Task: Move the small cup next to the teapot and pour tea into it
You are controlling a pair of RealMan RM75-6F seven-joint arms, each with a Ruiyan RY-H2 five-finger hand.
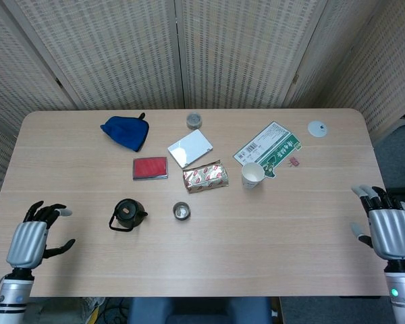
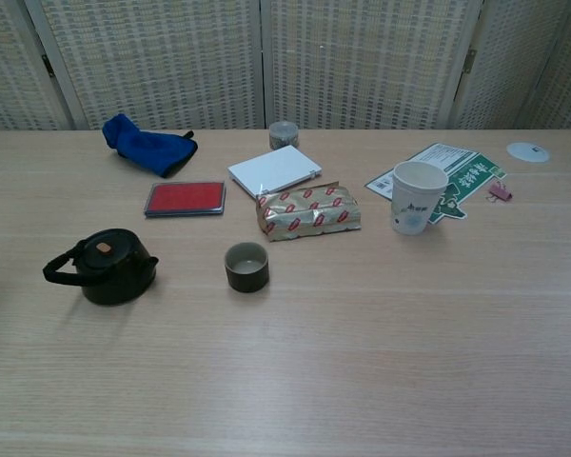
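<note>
left hand: left hand [image 1: 28, 241] at the near left edge of the surface [image 1: 310, 223], fingers apart, holds nothing; seen in head view only.
right hand: right hand [image 1: 390, 228] just off the near right corner, fingers spread, holds nothing; out of the chest view.
why hands sit there: both parked wide of the clutter, so neither covers pot or cup; I'd judge no grasp has begun.
teapot: teapot [image 2: 108, 267] forward and to the right of the left hand, well apart from it; upright on its base, lid on.
teapot direction: in chest view its looped handle sticks out on the left-hand side; spout not clear to me, probably hidden on the far side or too small. Long axis runs roughly left-right along the near edge.
cup: cup [image 2: 246, 267] upright, mouth up, looks empty; no long axis to speak of, short and round.
cup place: right of the teapot, near but not touching; far to the left of the right hand, closer to the left hand than the right.
why cup matters: gap to the pot is small, so the move looks short; pouring not yet done by the look of it.
clutter behind cup: foil pack [image 2: 307, 210] just beyond the cup, paper cup [image 2: 415, 197] further toward the right hand's side, red case [image 2: 185, 198] beyond the teapot.
risk: reaching from the right means crossing past the paper cup, which may tip.
likely step: the left hand goes to the teapot first, judging by the task.
</note>
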